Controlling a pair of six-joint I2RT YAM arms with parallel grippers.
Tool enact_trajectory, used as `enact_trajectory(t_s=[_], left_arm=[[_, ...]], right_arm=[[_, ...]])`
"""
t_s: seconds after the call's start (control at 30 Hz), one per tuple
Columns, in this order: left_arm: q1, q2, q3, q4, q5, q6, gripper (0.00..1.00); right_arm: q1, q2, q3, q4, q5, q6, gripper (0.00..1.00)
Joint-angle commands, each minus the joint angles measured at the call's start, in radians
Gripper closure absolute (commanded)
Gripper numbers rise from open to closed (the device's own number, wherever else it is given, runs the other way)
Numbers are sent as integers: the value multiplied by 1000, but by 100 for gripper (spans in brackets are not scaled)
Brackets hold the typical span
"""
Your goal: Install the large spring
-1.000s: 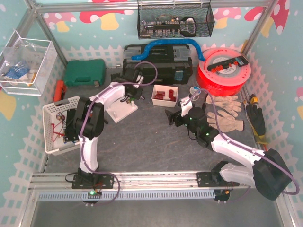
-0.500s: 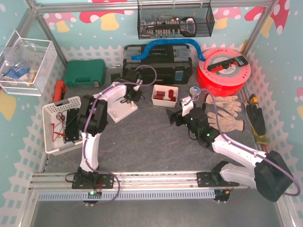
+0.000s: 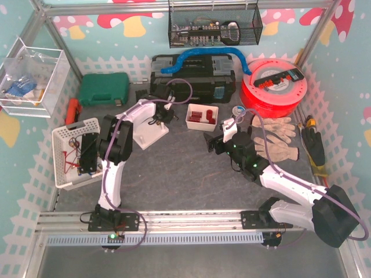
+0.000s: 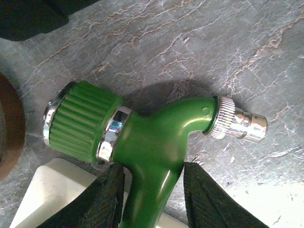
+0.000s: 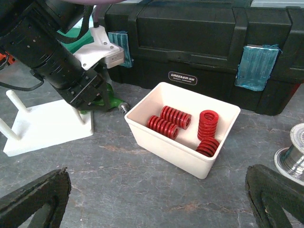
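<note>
Grey slate table (image 3: 185,179), pastel walls behind. Red springs (image 5: 164,126) lying in white bin (image 5: 161,145), just ahead of right gripper (image 5: 154,204), jaws spread wide, holding nothing. Left gripper (image 4: 154,199) clamped on green nozzle (image 4: 152,137) beside peg stand (image 5: 47,126), left of bin. White badge on black toolbox (image 5: 190,42), lettering too small to read surely. Nozzle handle's lower end hidden between fingers.
</note>
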Motion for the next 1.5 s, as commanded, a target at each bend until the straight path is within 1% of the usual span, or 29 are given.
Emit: enact_trajectory(t_s=[0.0, 0.2, 0.3, 0.47, 0.57, 0.63, 0.7, 1.07, 1.3, 1.47], left_arm=[[8, 54, 20, -16, -29, 37, 61], [-12, 24, 29, -13, -65, 80, 56], [-28, -1, 43, -2, -111, 99, 55], [-18, -20, 71, 5, -124, 88, 54], [-2, -16, 76, 4, -101, 75, 57], [7, -20, 69, 1, -45, 64, 59], [11, -26, 57, -1, -9, 62, 58], [21, 0, 58, -71, 26, 81, 52], [21, -35, 71, -98, 20, 95, 51], [28, 1, 73, -98, 17, 109, 51]], right_arm=[[7, -9, -13, 12, 24, -16, 0], [7, -5, -12, 13, 32, -18, 0], [8, -3, -10, 11, 33, -19, 0], [8, -8, -12, 11, 41, -23, 0], [9, -11, -15, 12, 40, -22, 0], [9, -11, -15, 14, 41, -22, 0], [9, -11, -15, 15, 41, -22, 0], [9, -5, -16, 18, 47, -25, 0], [13, 2, -12, 17, 51, -28, 0], [13, -8, -15, 16, 56, -32, 0]])
